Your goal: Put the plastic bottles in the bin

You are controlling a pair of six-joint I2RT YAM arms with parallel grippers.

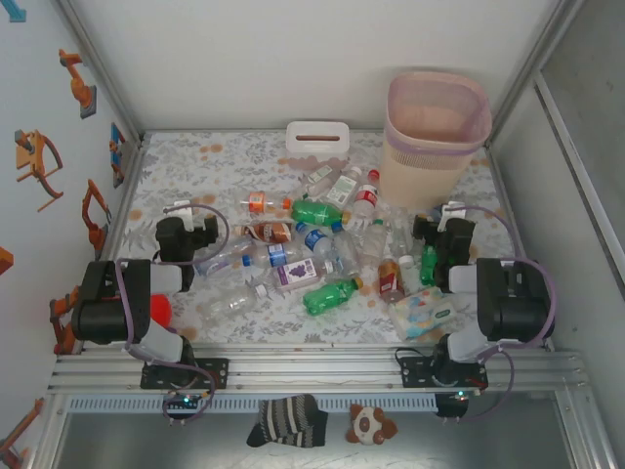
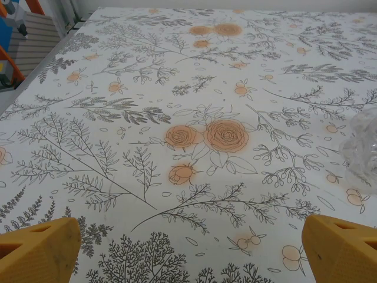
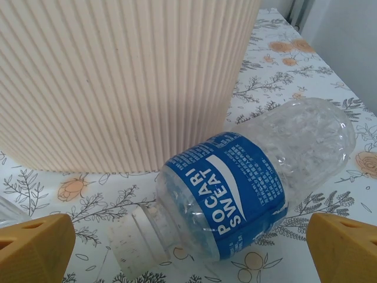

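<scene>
Hovering with fingers spread wide, nothing gripped: left end effector [image 2: 188, 253] over bare floral counter [image 2: 177, 88], right end effector [image 3: 188, 247] above a Pocari Sweat bottle [image 3: 235, 188] lying just beside the bin [image 1: 430, 161]; plastic bottles [image 1: 332, 293] litter mid-counter.

You have the bin [image 1: 422, 168] at the back right of the table [image 1: 195, 166], with the tissue box [image 1: 317, 142] to its left. The plastic bottles [image 1: 314, 211] lie strewn across the middle, between the left pincer [image 1: 193, 209] and the right pincer [image 1: 447, 213]. One bottle [image 3: 247, 183] lies on its side just before the bin's wall. The wipes pack [image 1: 426, 313] sits front right.
</scene>
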